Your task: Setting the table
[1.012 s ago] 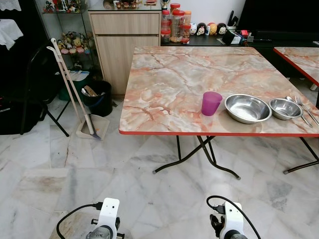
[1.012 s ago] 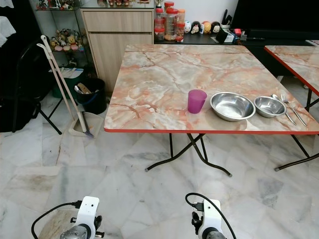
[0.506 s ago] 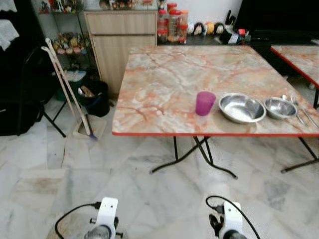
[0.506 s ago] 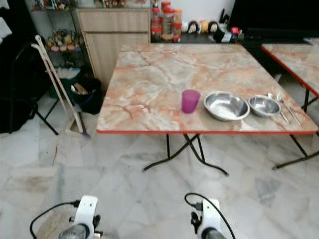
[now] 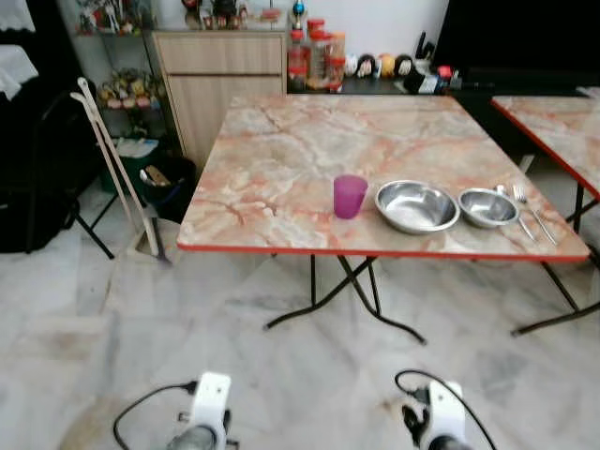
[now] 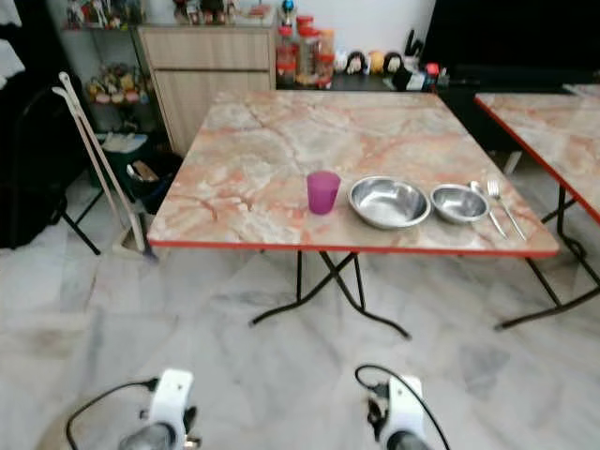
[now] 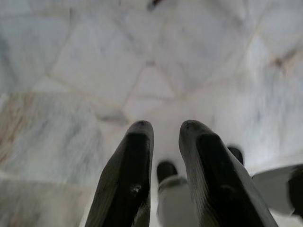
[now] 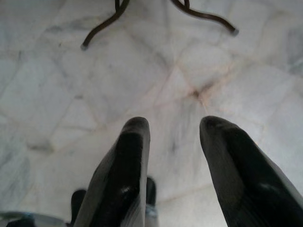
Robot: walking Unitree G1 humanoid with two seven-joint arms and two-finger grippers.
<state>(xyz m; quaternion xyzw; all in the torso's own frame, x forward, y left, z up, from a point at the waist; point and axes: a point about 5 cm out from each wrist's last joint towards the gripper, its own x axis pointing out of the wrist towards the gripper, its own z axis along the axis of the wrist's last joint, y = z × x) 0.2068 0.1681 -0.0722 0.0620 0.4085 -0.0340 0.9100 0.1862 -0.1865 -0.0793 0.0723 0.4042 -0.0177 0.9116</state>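
Note:
On the marble table (image 5: 281,159) with a red edge, a purple cup (image 5: 350,196) stands near the front. To its right lie a large steel bowl (image 5: 416,206), a small steel bowl (image 5: 487,207), and a fork and spoon (image 5: 525,212) in a row. Both arms hang low, well short of the table, with the left wrist (image 5: 208,412) and right wrist (image 5: 441,417) at the bottom edge. My left gripper (image 7: 165,125) points at the floor with its fingers almost together and nothing between them. My right gripper (image 8: 173,120) is open over the floor tiles and holds nothing.
A second marble table (image 5: 553,122) stands at the right. A wooden cabinet (image 5: 220,70), jars (image 5: 309,56) and a black bin (image 5: 164,183) lie behind and to the left, with a long-handled dustpan (image 5: 117,169) and a black chair (image 5: 47,178). Marble floor separates me from the table.
The whole picture has shifted: the table now looks smaller and further left, so the camera has moved. The cup, bowls and cutlery keep their places on the table. Both arms still hang.

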